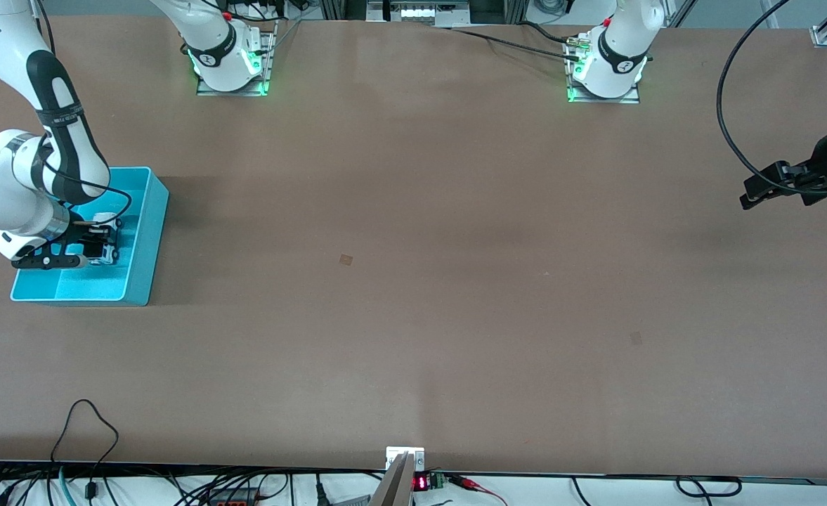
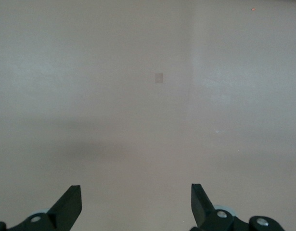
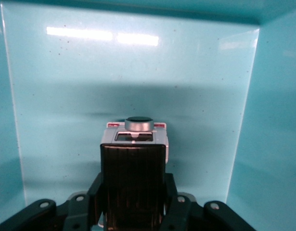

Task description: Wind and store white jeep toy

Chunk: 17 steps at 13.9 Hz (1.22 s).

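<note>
The white jeep toy point(image 1: 106, 237), with its black roof panel point(image 3: 133, 168), is inside the turquoise bin point(image 1: 147, 232) at the right arm's end of the table. My right gripper point(image 1: 98, 242) reaches down into the bin and is shut on the jeep's sides. In the right wrist view point(image 3: 133, 187) the fingers point(image 3: 96, 190) press against the jeep, and a round grey knob shows at its end. Whether the jeep rests on the bin floor point(image 3: 138, 72) I cannot tell. My left gripper point(image 1: 745, 193) is open and empty over the table's edge at the left arm's end; the left wrist view point(image 2: 136, 195) shows bare table.
Brown tabletop point(image 1: 413, 281) with two small faint square marks point(image 1: 345, 259). Cables hang along the table edge nearest the front camera, and a small bracket point(image 1: 405, 460) stands at its middle. Both arm bases stand along the edge farthest from the camera.
</note>
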Each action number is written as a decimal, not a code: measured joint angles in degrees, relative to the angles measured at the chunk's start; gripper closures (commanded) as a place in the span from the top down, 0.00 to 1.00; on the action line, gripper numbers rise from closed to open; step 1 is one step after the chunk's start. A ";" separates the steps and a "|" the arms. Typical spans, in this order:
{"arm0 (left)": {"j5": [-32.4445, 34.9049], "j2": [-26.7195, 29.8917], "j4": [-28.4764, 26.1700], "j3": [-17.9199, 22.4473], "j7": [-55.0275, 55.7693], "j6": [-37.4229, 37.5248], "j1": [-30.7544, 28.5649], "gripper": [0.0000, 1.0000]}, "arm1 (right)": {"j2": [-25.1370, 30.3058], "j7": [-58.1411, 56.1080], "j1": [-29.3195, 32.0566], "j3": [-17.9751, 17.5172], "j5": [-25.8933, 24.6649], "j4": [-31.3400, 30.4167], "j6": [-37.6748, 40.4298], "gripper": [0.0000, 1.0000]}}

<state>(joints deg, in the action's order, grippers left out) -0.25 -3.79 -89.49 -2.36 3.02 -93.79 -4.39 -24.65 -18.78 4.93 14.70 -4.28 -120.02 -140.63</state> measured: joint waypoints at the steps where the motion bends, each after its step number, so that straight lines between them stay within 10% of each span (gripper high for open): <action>1: 0.00 0.00 0.00 0.00 0.00 0.00 0.00 1.00 | 0.01 -0.04 0.00 0.00 -0.01 0.00 0.00 0.86; 2: 0.00 0.00 0.00 0.00 0.00 0.00 0.00 1.00 | 0.01 -0.09 -0.01 0.00 -0.01 0.00 0.00 1.00; 10: 0.00 0.09 0.00 0.00 0.00 0.00 0.00 1.00 | 2.21 -0.43 -0.15 -0.26 -0.08 1.89 0.89 1.00; 17: 0.00 0.30 0.00 -0.11 -0.05 0.00 0.03 1.00 | 13.96 -0.48 -0.60 -2.51 -0.10 9.50 19.07 1.00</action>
<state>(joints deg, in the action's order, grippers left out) -0.25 -3.49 -89.49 -2.47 2.97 -93.78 -4.36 -10.69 -19.25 4.33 12.19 -4.38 -110.52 -121.56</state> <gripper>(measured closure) 0.000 0.000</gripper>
